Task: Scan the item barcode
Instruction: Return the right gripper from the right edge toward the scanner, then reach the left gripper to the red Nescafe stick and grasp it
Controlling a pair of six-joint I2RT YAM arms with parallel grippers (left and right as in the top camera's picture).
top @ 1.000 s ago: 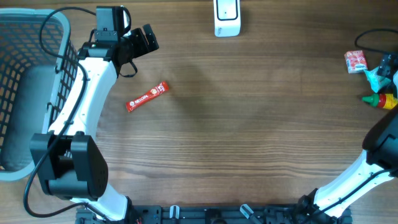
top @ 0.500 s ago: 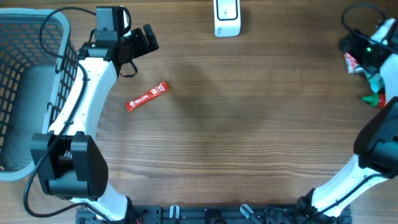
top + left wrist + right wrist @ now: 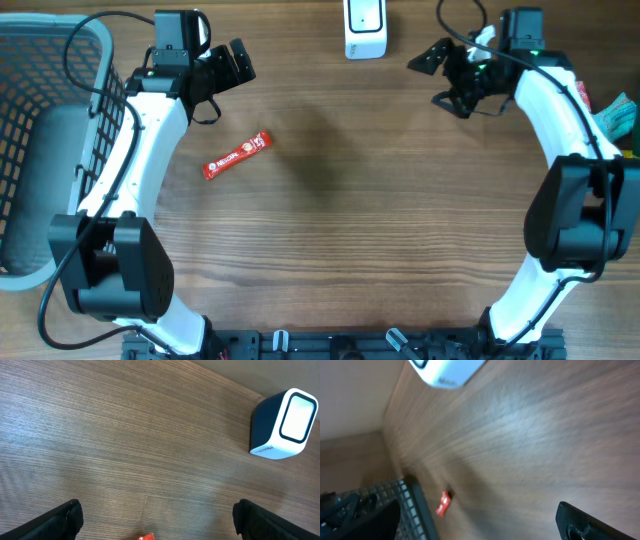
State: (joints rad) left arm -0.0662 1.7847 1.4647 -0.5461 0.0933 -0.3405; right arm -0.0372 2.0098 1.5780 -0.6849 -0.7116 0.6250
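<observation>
The red sachet lies flat on the desk, at six o'clock from the left tool; the left tool and the right tool both gape wide, holding nothing; the scanner stands at the desk's twelve o'clock edge.

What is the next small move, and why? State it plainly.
Probably bring the left end effector back toward its base and down over the red sachet. It is open and empty. The sachet lies flat on the table, touched by neither arm, and only its tip shows at the bottom edge of the left wrist view. The scanner stands at the far edge.
</observation>
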